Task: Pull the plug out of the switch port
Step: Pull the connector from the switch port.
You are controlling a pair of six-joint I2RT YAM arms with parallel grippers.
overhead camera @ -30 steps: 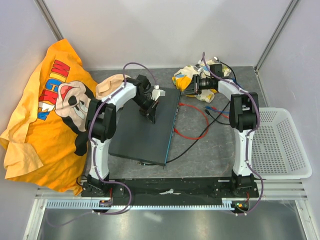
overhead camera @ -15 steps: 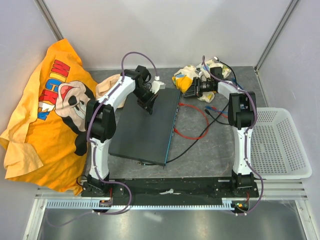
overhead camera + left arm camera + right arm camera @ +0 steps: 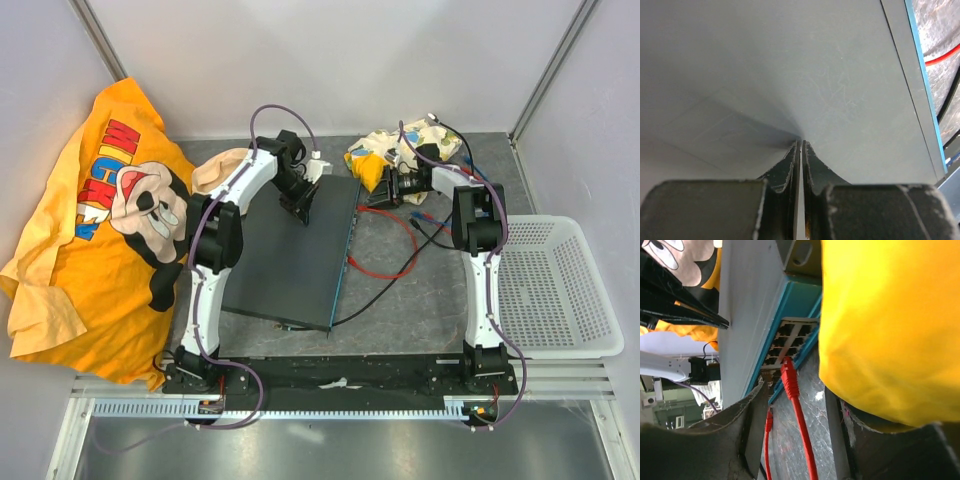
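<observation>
Red plug seemingly seated in switch port, just ahead of right pincer, fingers apart, holding nothing

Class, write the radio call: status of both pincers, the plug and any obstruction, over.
Left pincer shut, tips on switch. Right pincer open around red plug, not yet pulled. Yellow cloth crowds it.

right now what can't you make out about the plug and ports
- Right wrist view: the yellow cloth covers part of the port row of the switch.
- Same view: whether the red plug is fully seated or loose, too blurred.
- Top view: the ports and the right gripper's jaws are too small to read.
- Left wrist view: the left gripper rests on the switch's top; ports out of frame.
</observation>
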